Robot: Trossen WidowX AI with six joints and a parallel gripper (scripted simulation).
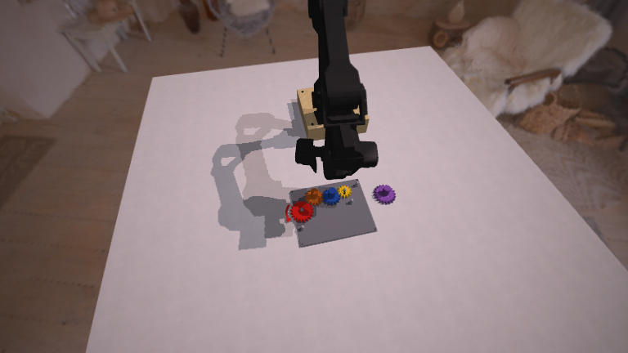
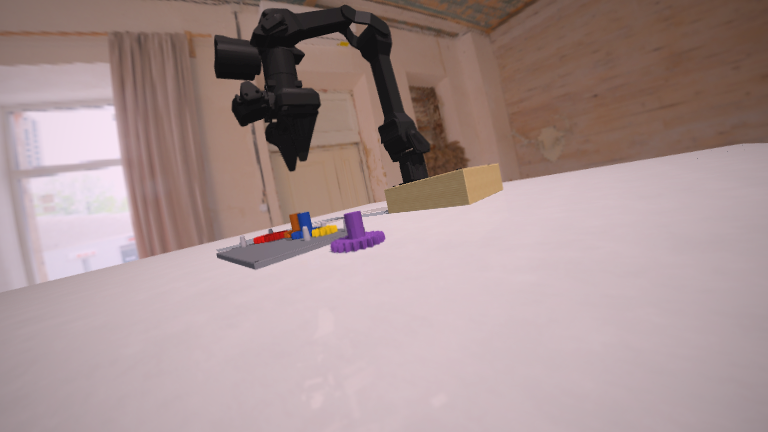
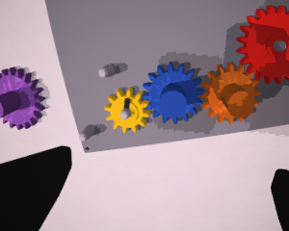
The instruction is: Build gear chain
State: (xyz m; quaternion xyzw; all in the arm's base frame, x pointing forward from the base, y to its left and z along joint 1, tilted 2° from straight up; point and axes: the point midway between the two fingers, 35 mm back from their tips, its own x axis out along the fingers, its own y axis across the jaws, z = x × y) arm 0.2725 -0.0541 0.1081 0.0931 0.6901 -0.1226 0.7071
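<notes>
Gears formed a row in the top view: red gear (image 1: 302, 211) (image 2: 269, 237) (image 3: 257, 43), orange gear (image 1: 313, 196) (image 2: 293, 223) (image 3: 231, 91), blue gear (image 1: 330, 196) (image 2: 305, 220) (image 3: 173, 98), then yellow gear (image 1: 344, 187) (image 2: 325, 230) (image 3: 117, 111), all on the grey board (image 1: 343, 224) (image 2: 266, 254) (image 3: 183, 29). I judged the chain complete, so my step was to leave cleanly: rise straight, fingers wide, and brush no hub on the way to a parking spot well off the board. The purple gear (image 1: 384, 194) (image 2: 355, 229) (image 3: 19, 101) stood beside the board, probably a spare best left alone. My surface (image 1: 231, 293) (image 2: 453, 319) (image 3: 207, 192) was pale and matt, with a shaggy armchair (image 1: 560, 25) beyond it on a wooden floor. From outside, my end effector (image 1: 334, 176) (image 2: 297, 164) (image 3: 171, 169) hung high above the gears, and the orange and blue ones looked low on their pegs, though I could not confirm fully flat seating. A curtain (image 2: 147, 150) fell beside a bright window, under a peeling ceiling. In the wrist view my fingers were spread and released, nothing between them; the teeth appeared to mesh from red through to yellow. Had one gear sat proud, I would have needed a gentle press on its hub.
</notes>
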